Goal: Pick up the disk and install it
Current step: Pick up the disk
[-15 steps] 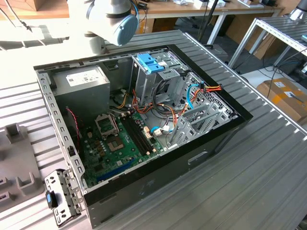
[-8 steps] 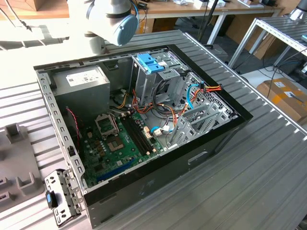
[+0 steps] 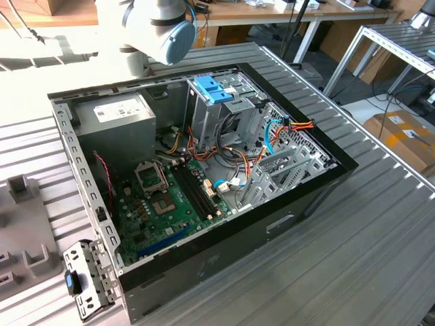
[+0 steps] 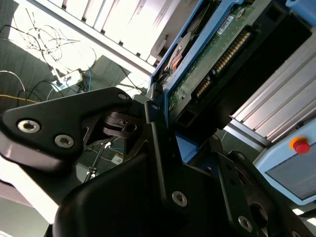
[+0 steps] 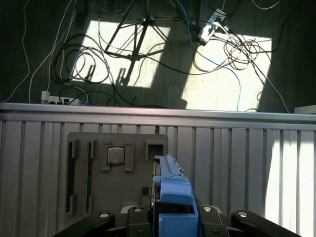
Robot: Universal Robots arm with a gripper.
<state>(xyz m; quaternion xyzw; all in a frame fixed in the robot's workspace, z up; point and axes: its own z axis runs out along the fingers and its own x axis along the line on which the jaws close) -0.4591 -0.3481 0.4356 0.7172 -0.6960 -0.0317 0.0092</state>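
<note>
Gripping the disk (image 5: pixel 170 190) edge-on in the gripper (image 5: pixel 170 219), closed on its blue-railed sides in the first wrist view. Oriented with the green circuit-board face exposed in the second wrist view, seemingly to keep the far end free for insertion. Held above the grey fixture tray (image 5: pixel 98 192), apart from its slots. Judged picked up but not yet seated in the computer case (image 3: pixel 309 197).

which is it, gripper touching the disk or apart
Touching: in the second wrist view the gripper clamps the disk by its blue-railed edge, no gap.
</note>
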